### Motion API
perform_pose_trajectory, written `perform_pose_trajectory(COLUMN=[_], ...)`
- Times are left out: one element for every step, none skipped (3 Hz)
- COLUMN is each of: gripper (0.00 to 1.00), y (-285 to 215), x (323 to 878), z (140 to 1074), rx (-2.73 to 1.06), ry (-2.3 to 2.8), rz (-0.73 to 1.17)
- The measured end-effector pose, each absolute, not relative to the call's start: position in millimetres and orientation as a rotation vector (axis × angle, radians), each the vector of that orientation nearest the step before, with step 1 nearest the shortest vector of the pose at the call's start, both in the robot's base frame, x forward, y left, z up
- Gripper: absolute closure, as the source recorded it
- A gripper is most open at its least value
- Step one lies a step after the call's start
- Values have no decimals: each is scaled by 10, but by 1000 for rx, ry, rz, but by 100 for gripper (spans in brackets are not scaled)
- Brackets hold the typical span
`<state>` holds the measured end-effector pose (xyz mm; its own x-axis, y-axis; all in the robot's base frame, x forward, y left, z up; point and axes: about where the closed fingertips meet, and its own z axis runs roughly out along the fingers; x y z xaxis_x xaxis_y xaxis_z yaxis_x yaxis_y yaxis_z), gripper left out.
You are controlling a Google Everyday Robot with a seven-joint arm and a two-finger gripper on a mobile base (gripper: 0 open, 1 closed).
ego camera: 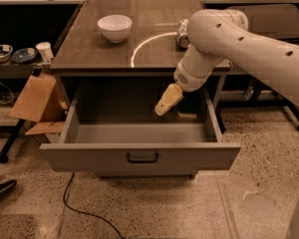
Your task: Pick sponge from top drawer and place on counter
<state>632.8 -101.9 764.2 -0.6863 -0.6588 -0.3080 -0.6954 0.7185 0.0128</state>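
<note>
Camera view: top drawer (139, 156) stands pulled out from the bench's front edge. The gripper (168, 99) hangs inside it near the rear right corner, tilted down; open or closed, I cannot tell. The sponge (187, 115) lies on the drawer floor in that corner, just beside the gripper, not lifted. My read: reach under way; grasp, lift and placing are left. The counter (89, 49) is glossy and dark, with a white bowl (114, 27) toward the back left and a drink can (182, 33) toward the back right. Cardboard (37, 98) leans at the left side.

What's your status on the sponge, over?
Claw over open top drawer, right rear. Sponge lying in drawer just right of claw. Can and bowl up on counter, nothing between claw and sponge.
</note>
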Motion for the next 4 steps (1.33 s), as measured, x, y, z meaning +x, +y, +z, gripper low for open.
perform_pose_trajectory(gripper=[0, 0, 0, 0], y=[-1016, -1009, -884, -747], x=[6327, 6346, 6489, 6728], z=[7647, 7591, 7368, 7107], rx=[-1067, -1010, -872, -724], ry=[2642, 2647, 2677, 2707], rz=[186, 221, 279, 320])
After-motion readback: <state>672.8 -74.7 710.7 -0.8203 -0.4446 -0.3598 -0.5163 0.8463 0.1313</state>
